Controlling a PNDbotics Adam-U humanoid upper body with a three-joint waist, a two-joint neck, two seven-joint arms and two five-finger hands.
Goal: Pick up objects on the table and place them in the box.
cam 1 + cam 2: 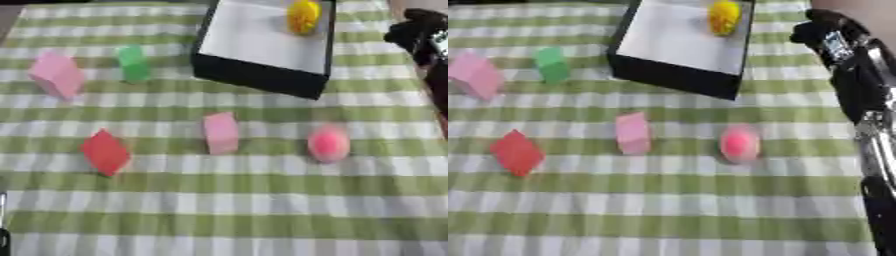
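Red block (105, 151) sits nearest on the checked worktop (227, 210), with a pink block (220, 132) and pink ball (329, 143) beside it. Farther back lie a green block (134, 63) and big pink block (56, 74). Box (262, 76) holds a yellow ball (304, 16). Right hand (826, 31) hovers beside the box; whether its fingers are spread or curled, I cannot tell.

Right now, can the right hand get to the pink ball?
Probably yes. The right hand hangs beside the box, and only bare tablecloth lies between it and the pink ball.
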